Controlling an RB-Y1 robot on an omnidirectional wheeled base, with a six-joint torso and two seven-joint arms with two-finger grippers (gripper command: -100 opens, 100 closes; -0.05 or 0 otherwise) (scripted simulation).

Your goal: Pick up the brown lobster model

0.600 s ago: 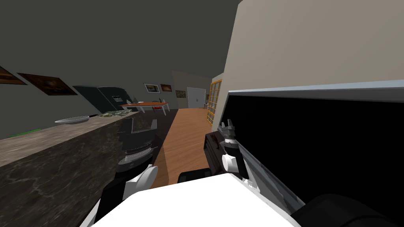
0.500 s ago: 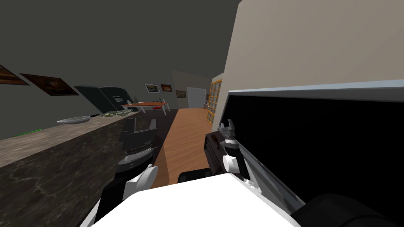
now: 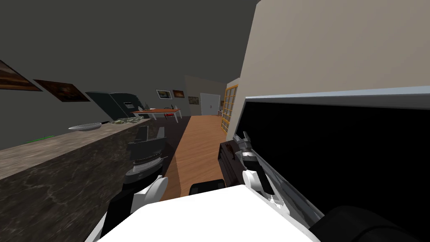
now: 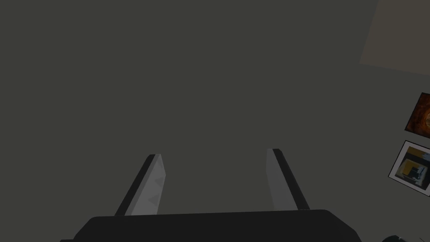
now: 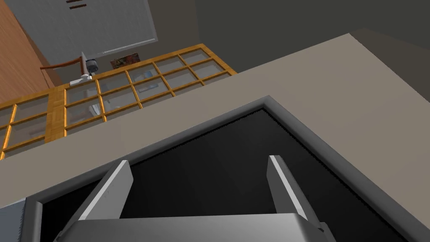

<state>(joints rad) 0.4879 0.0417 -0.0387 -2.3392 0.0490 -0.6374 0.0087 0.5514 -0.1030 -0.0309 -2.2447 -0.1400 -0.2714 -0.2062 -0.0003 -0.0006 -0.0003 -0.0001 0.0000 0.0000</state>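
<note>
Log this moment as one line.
left gripper: open, empty | right gripper: open, empty, near lobster | lobster: on dark stand, not yet gripped

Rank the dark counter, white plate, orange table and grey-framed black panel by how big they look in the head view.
1. The grey-framed black panel.
2. The dark counter.
3. The orange table and white plate look about alike; the table stands farther off, so they are left unranked.

A plate (image 3: 85,126) is lying on the left counter (image 3: 54,149); the lobster model (image 3: 229,151) is lying on the right stand (image 3: 230,174).
</note>
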